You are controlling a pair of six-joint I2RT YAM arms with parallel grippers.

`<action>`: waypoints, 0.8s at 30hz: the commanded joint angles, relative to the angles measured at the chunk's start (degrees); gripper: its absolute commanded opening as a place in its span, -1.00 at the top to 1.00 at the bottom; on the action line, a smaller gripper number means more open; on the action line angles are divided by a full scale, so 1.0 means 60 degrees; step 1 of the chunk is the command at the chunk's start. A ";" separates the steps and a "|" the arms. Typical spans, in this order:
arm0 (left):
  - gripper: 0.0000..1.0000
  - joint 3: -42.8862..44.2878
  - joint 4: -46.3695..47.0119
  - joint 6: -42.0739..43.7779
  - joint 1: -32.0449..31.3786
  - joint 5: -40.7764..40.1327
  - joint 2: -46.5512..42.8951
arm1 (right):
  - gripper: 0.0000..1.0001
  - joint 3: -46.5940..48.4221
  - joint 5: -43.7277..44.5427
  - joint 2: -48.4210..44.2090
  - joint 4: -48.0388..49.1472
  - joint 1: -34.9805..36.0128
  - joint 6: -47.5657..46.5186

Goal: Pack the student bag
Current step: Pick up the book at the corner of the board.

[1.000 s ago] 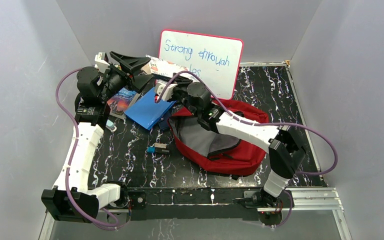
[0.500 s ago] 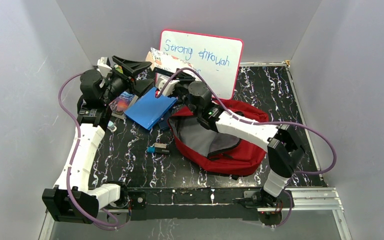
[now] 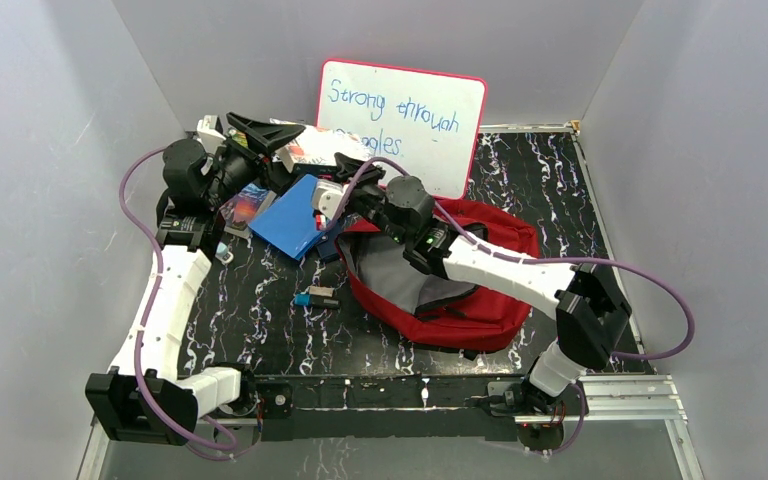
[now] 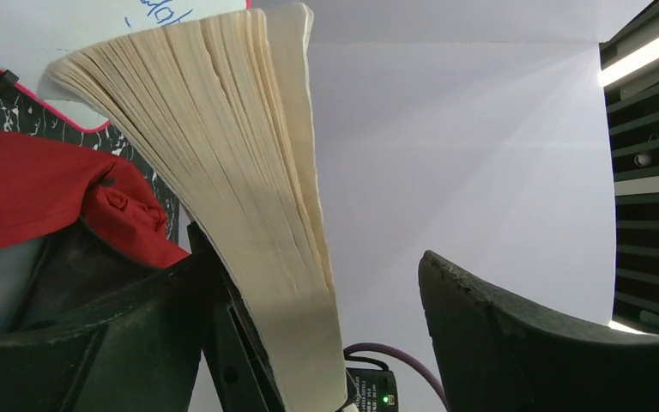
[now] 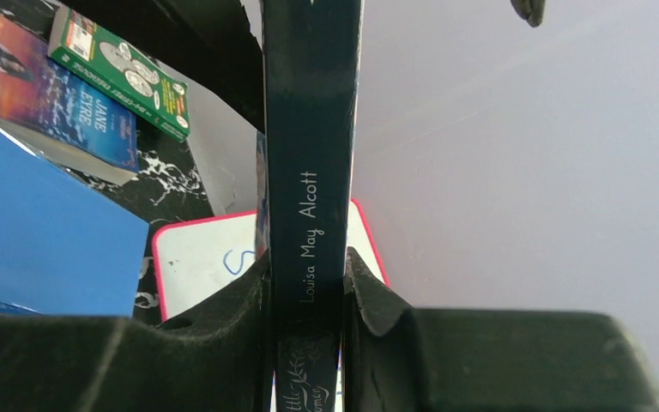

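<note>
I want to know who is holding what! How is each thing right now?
Student bag: lying open, grey lining showing.
Alcott book: in the air, clamped by its spine.
Right gripper: shut on the Alcott book.
Left gripper: open, the book's page edges between its fingers.
Blue folder: lying flat, closed.
Jane Eyre book: lying closed.
Whiteboard: standing against the back wall, written on.

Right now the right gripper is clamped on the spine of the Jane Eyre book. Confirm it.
Wrong book: the right gripper is clamped on the spine of the Louisa May Alcott book; the Jane Eyre book lies apart. The right wrist view shows it.
</note>
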 commanded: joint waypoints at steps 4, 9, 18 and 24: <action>-0.67 -0.0014 0.0504 -0.0021 -0.0040 -0.0019 -0.0135 | 1.00 -0.0834 -0.0310 -0.0595 0.2398 0.0069 -0.2343; -0.61 -0.0072 0.0566 -0.0029 -0.0033 -0.0001 -0.0146 | 1.00 -0.1453 -0.0067 -0.0441 0.3652 0.0078 -0.4183; -0.38 -0.0339 0.0602 0.0003 -0.0046 0.0021 -0.0153 | 1.00 -0.1535 -0.0604 -0.0514 0.3685 0.0092 -0.5302; -0.06 -0.0466 0.0617 0.0165 -0.0046 -0.0052 -0.0150 | 1.00 -0.1589 -0.0700 -0.0709 0.3330 0.0082 -0.5715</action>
